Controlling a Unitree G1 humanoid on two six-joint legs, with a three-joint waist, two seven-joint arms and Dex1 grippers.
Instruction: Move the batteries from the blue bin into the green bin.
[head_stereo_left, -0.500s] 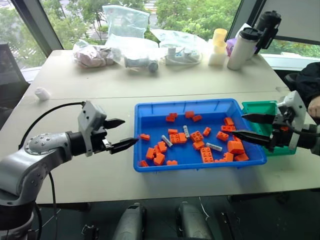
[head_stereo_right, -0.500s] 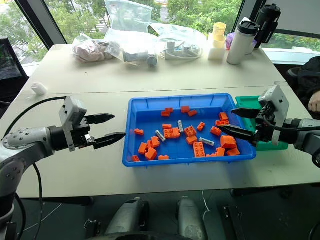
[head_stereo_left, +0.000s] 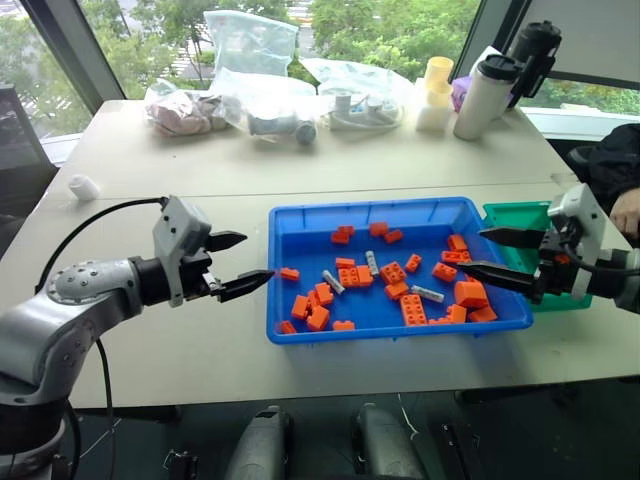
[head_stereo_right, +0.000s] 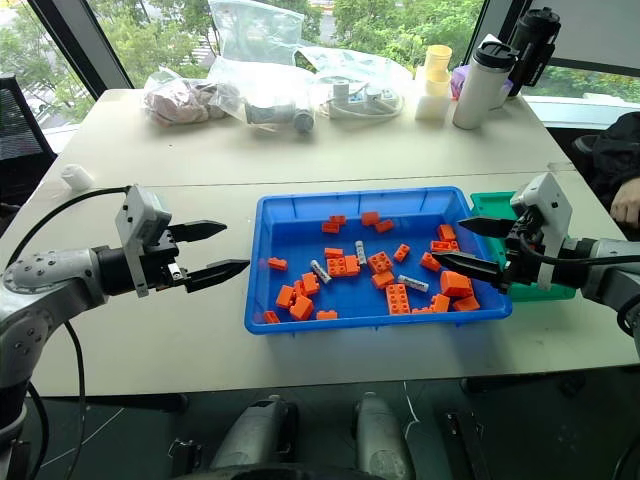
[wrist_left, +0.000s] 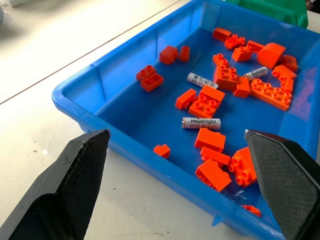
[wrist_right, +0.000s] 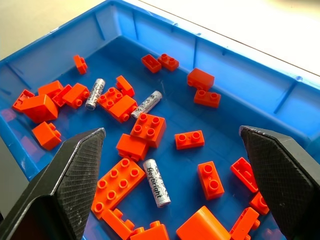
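The batteries (wrist_right: 155, 182), three silver cylinders, are seen lying among orange toy bricks (head_stereo_left: 413, 308) on the floor of the blue bin (head_stereo_left: 300, 222); the green bin (head_stereo_left: 520, 216) sits just beside its right end. Little has changed in the last half second: the left gripper (head_stereo_left: 236, 263) has been held outside the left rim, while the right gripper (head_stereo_left: 482, 252) has been held over the right end. Both sets of jaws are spread wide and empty, so no battery has yet been picked up.
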